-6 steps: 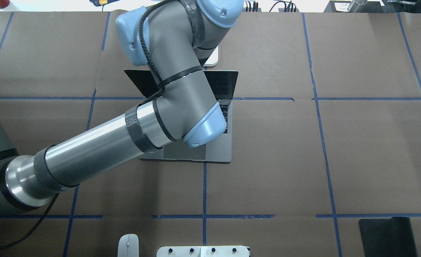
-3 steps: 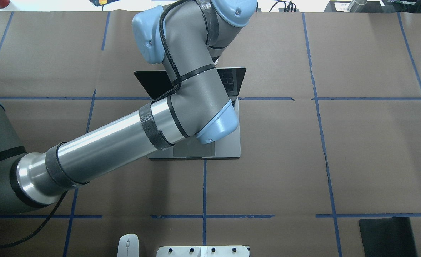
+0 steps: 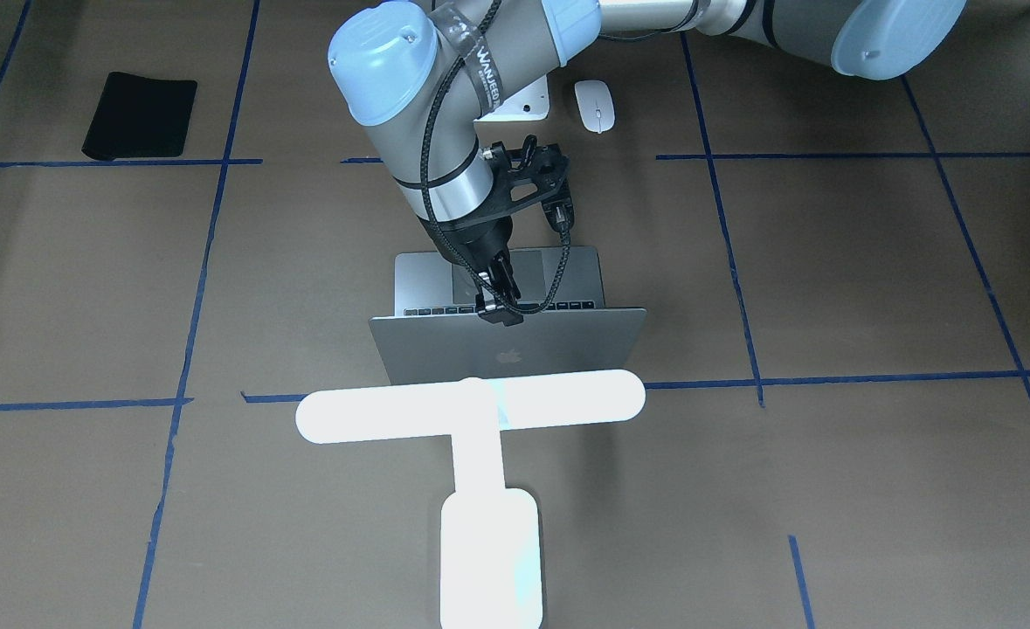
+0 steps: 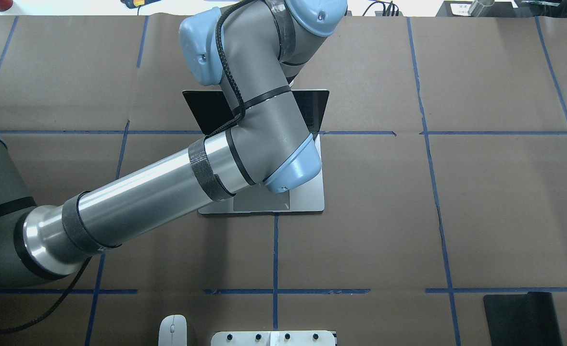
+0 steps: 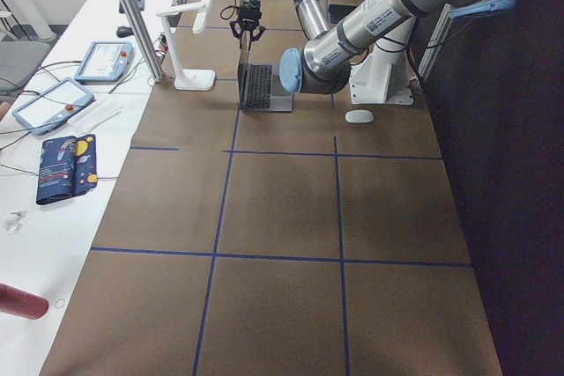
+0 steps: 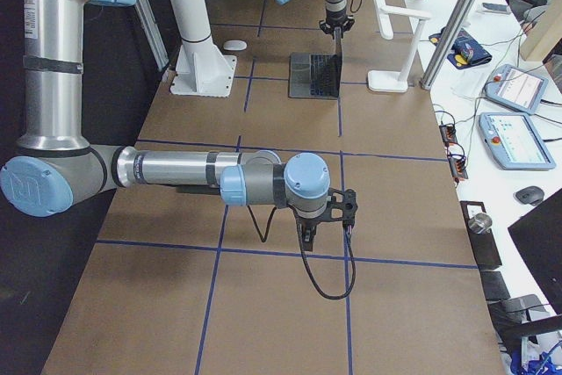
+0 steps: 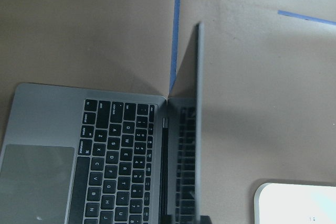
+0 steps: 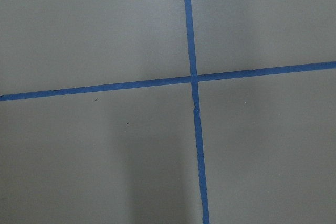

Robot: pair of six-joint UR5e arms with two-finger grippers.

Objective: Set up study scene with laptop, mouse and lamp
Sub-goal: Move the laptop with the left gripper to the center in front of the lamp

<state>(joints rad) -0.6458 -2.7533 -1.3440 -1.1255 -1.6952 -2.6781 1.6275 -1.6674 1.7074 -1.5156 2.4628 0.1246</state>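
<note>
- Table (image 4: 480,202): brown paper top, blue tape grid.
- Left arm (image 4: 144,202): reaches across to the table's middle. The left gripper (image 3: 497,313) points down onto the top edge of the laptop lid. The jaws are partly open around that edge, one finger on each side, as the wrist view shows.
- Right arm (image 6: 176,169): low over bare table on the robot's right. The right gripper (image 6: 306,236) points down above a tape crossing. Only the side view shows it, so I cannot tell the state of the jaws.
- Laptop (image 3: 567,345): open, mid-table, base flat, lid about upright, logo facing the operators' side.
- Lamp (image 3: 478,437): stands near the laptop, behind its lid, not touching it.
- Mouse pad (image 3: 140,114): by the robot's edge, on its right.
- Mouse (image 3: 594,105): by the robot's edge, just beside the white pedestal (image 4: 273,338), well apart from the laptop.
</note>
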